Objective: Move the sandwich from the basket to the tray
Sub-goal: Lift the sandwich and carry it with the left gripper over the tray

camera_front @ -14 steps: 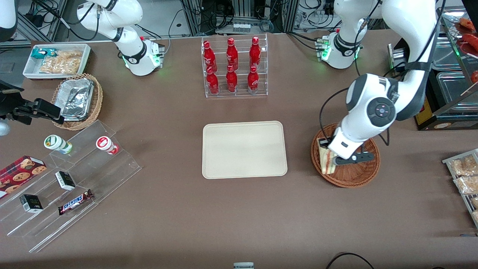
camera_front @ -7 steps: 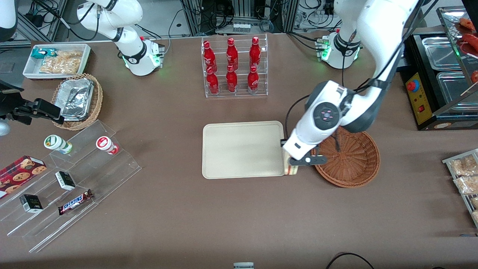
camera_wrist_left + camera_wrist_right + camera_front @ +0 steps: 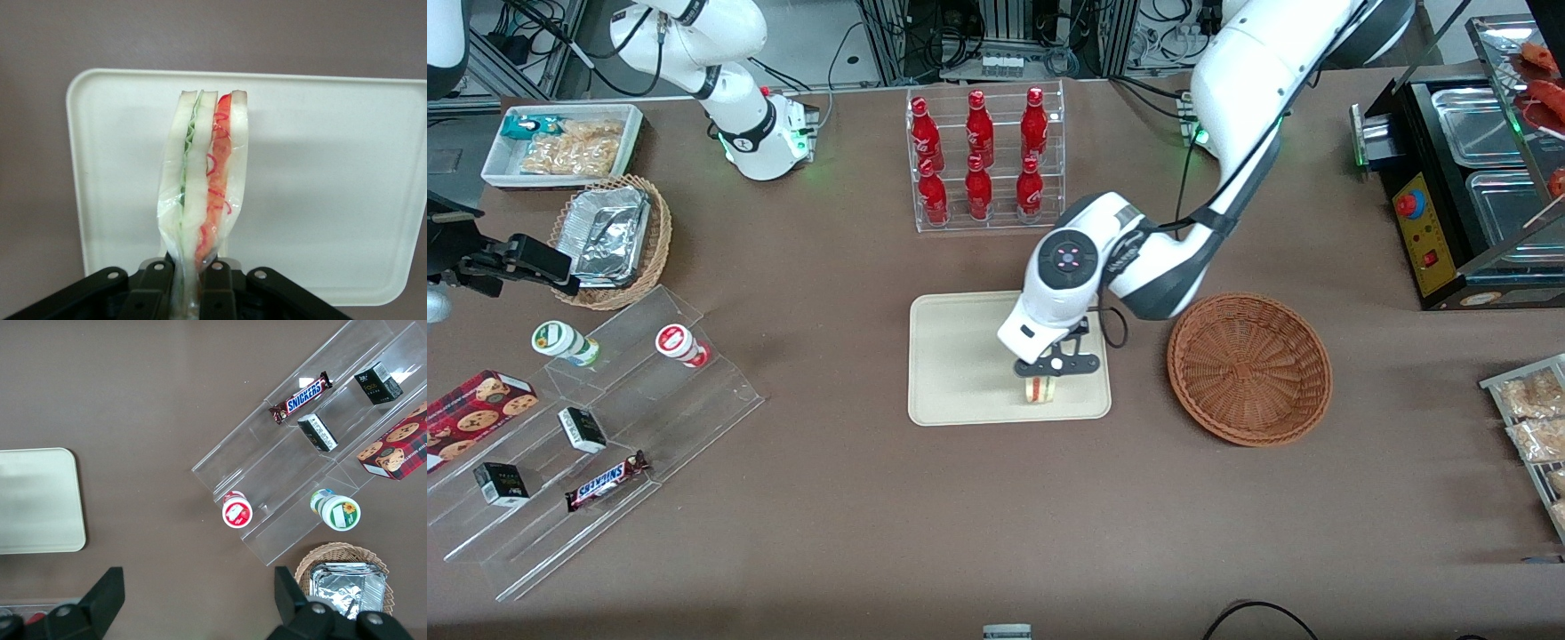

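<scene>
My left gripper (image 3: 1040, 377) is shut on the sandwich (image 3: 1039, 389), a plastic-wrapped wedge of pale bread with red and green filling, and holds it over the cream-beige tray (image 3: 960, 356), near the tray's middle. In the left wrist view the sandwich (image 3: 203, 200) hangs from the gripper (image 3: 197, 288) above the tray (image 3: 320, 173); whether it touches the tray I cannot tell. The reddish-brown wicker basket (image 3: 1249, 369) stands empty beside the tray, toward the working arm's end of the table.
A clear rack of red bottles (image 3: 983, 160) stands farther from the front camera than the tray. A tan basket with foil containers (image 3: 609, 238), a white bin of snacks (image 3: 560, 147) and clear stepped shelves (image 3: 596, 427) lie toward the parked arm's end.
My gripper has carried the sandwich out of the basket, past the tray's edge, to a place over the tray. The basket now stands empty.
</scene>
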Controlling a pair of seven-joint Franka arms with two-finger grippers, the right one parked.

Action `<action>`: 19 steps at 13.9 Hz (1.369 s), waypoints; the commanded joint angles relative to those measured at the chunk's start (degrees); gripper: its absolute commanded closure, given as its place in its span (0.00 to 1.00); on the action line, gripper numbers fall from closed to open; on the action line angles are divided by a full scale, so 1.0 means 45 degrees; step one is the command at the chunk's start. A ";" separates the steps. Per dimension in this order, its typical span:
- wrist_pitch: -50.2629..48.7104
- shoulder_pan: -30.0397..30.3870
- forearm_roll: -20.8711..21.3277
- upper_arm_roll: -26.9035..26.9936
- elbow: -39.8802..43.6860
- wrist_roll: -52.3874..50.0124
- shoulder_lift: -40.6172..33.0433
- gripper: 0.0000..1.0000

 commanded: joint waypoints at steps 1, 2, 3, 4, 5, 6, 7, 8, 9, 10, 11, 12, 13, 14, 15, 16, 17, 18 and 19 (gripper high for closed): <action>-0.0295 -0.0773 0.1095 0.0089 0.1550 -0.1536 0.1201 1.00; -0.0295 -0.0834 0.1466 0.0089 0.1708 -0.2024 0.1476 1.00; -0.0237 -0.0893 0.1702 0.0069 0.1748 -0.2338 0.1672 1.00; -0.0217 -0.1125 0.1743 0.0069 0.1865 -0.2477 0.1809 1.00; -0.0198 -0.1263 0.1743 0.0069 0.1963 -0.2517 0.1965 1.00; -0.0159 -0.1284 0.1724 0.0069 0.2041 -0.2517 0.2121 1.00; 0.0015 -0.1284 0.1666 0.0050 0.2042 -0.2556 0.2200 1.00; 0.0288 -0.1284 0.1607 0.0030 0.2042 -0.2556 0.2240 1.00; 0.0523 -0.1284 0.1529 0.0011 0.2022 -0.2518 0.2279 1.00; 0.0525 -0.1264 0.1277 -0.0009 0.2022 -0.2382 0.2241 1.00; 0.0525 -0.1226 0.0985 -0.0009 0.2022 -0.2264 0.2240 1.00; 0.0525 -0.1206 0.0808 -0.0028 0.2022 -0.2051 0.2221 0.99; 0.0544 -0.1206 0.0574 -0.0029 0.2022 -0.1913 0.2240 0.98; 0.0564 -0.1206 0.0281 -0.0029 0.2022 -0.1815 0.2298 0.97; 0.0564 -0.1225 0.0008 -0.0029 0.2022 -0.1717 0.2299 0.96; 0.0525 -0.1225 -0.0130 -0.0029 0.2003 -0.1697 0.2299 0.96; 0.0448 -0.1244 -0.0132 -0.0029 0.2003 -0.1697 0.2279 0.96; 0.0408 -0.1245 -0.0170 -0.0048 0.1964 -0.1523 0.2279 0.93; 0.0408 -0.1245 -0.0306 -0.0048 0.1944 -0.1502 0.2279 0.83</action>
